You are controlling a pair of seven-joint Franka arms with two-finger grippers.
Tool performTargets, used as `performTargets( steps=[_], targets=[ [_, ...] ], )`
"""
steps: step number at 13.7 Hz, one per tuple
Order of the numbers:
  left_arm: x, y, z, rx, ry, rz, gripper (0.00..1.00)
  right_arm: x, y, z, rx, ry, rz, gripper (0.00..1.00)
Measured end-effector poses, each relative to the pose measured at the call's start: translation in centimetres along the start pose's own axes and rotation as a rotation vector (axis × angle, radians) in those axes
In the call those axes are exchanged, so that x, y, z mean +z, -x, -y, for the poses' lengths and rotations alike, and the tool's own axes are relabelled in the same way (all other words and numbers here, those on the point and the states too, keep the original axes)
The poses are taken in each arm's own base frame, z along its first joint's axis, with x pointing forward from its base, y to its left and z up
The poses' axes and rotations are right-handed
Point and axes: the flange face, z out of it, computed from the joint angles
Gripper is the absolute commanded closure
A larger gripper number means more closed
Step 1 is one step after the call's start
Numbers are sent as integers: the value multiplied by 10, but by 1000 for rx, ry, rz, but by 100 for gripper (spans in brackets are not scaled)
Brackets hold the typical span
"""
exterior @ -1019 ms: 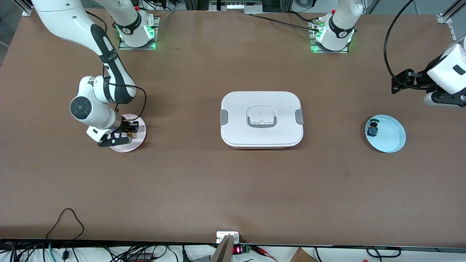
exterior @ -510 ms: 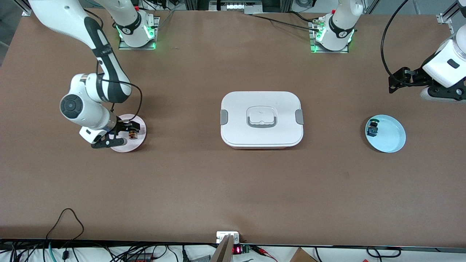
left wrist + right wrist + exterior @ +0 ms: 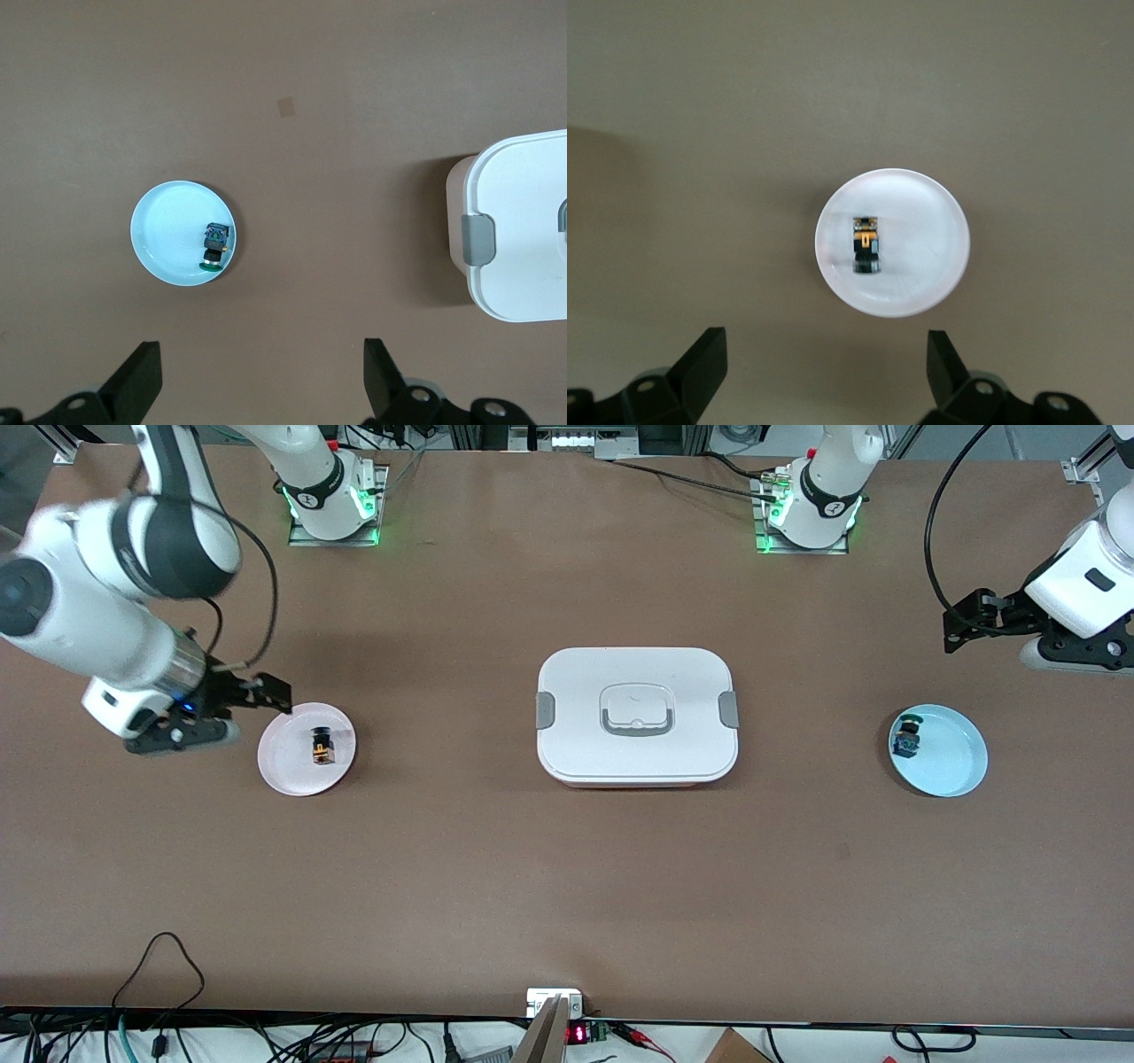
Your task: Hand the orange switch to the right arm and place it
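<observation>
The orange switch lies on a pale pink plate toward the right arm's end of the table. In the right wrist view the switch lies on its side in the middle of that plate. My right gripper is open and empty, raised beside the plate's edge, over the table; its jaws stand wide apart. My left gripper is open and empty, raised over the left arm's end of the table; it also shows in the left wrist view.
A white lidded box with grey clasps sits mid-table; its edge shows in the left wrist view. A light blue plate near the left arm holds a green-and-blue switch, also in the left wrist view.
My right gripper let go of the orange switch on the pink plate, then rose and drew back toward the right arm's end of the table. The left gripper shifted only slightly.
</observation>
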Motion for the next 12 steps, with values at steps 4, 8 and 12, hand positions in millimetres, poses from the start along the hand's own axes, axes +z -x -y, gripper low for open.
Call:
performTargets(
  steps=[4,8,12],
  targets=[
    [-1,1,3,-6,0,4,0,-101,36,-2,-5,12,-28,0],
    [-3,1,3,-6,0,1,0,-139,45,-4,1,33,-25,0],
    [-3,1,4,-8,0,4,0,-136,43,-20,34,34,-16,0]
  ],
)
